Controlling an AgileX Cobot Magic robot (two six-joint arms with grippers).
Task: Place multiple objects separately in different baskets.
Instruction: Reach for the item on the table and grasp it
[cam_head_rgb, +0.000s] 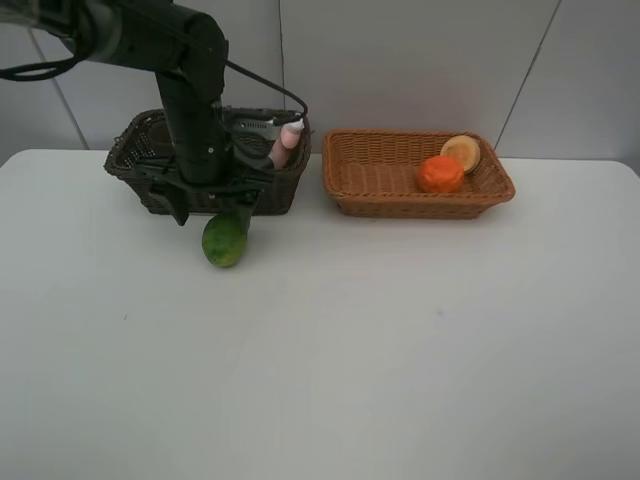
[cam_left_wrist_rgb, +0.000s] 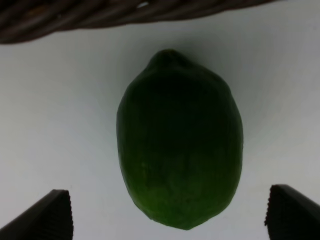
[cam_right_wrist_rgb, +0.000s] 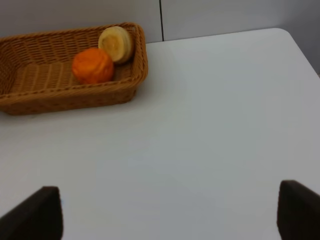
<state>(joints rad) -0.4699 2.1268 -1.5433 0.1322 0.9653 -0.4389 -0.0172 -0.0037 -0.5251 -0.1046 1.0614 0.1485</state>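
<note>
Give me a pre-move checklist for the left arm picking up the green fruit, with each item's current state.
1. Left gripper open wide: ok.
2. Green fruit centred between the fingers, not yet touched: ok.
3. Fruit resting on the white table, outside both baskets: ok.
4. Dark basket close behind the fruit; room for the fingers to descend: cannot tell.
5. Space in the light basket, with the orange and a pale round fruit at one end: ok.
6. Right gripper open, away from the fruit: ok.
</note>
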